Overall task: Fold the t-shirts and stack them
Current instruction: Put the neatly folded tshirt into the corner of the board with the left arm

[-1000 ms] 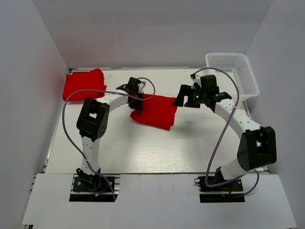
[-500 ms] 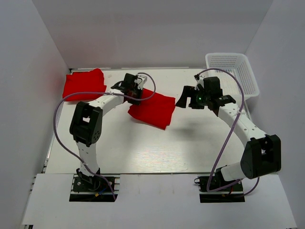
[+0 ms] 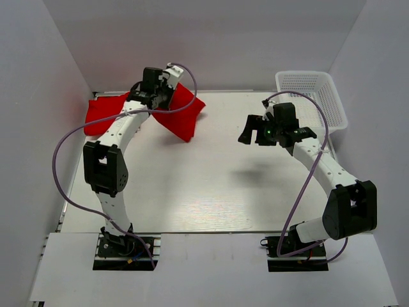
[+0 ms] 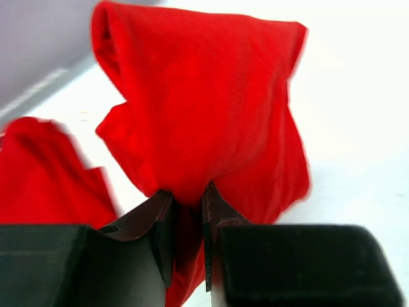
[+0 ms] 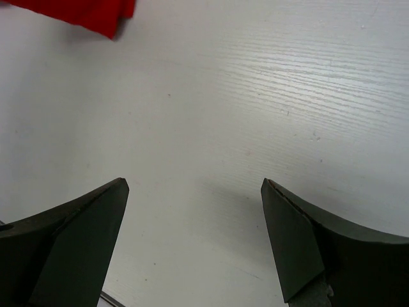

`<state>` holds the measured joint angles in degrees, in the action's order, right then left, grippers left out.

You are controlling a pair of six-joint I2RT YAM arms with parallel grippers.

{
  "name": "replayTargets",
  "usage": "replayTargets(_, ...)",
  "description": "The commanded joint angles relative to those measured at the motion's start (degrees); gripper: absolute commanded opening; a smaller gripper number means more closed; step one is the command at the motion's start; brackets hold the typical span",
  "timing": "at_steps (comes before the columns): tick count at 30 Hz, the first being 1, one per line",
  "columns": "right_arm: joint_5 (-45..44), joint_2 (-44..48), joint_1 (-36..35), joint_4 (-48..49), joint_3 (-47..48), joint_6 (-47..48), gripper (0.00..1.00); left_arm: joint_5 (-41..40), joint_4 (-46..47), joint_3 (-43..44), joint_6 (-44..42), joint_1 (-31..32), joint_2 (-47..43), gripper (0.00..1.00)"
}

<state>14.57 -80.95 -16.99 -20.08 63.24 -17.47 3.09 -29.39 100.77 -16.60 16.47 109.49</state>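
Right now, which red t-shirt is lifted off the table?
The held t-shirt, pinched in the left gripper and hanging bunched; the other t-shirt lies at the far-left corner.

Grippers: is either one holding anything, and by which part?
The left gripper pinches a folded red t-shirt by bunched cloth at its edge; the right gripper is open, holding nothing.

Soft matt red cloth t-shirts (image 3: 182,114), white plastic mesh basket (image 3: 307,75), matt white grained table (image 5: 255,96), matt black fingers (image 5: 70,249)
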Motion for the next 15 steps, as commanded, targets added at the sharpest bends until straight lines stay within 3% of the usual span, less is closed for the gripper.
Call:
replayTargets(1,-2.8,0.2,0.4,-0.1,2.8,0.2,0.9,-1.2,-2.3,4.2,-5.4,-2.6,1.1,0.0)
replayTargets(8,-5.5,1.1,0.4,0.0,1.9,-2.5,0.9,-1.7,-9.7,17.9,-10.5,-8.5,7.5,0.0)
replayTargets(15,-5.8,-0.6,0.2,-1.4,2.8,-3.0,0.9,1.3,-11.2,22.7,-11.8,-12.5,9.2,0.0)
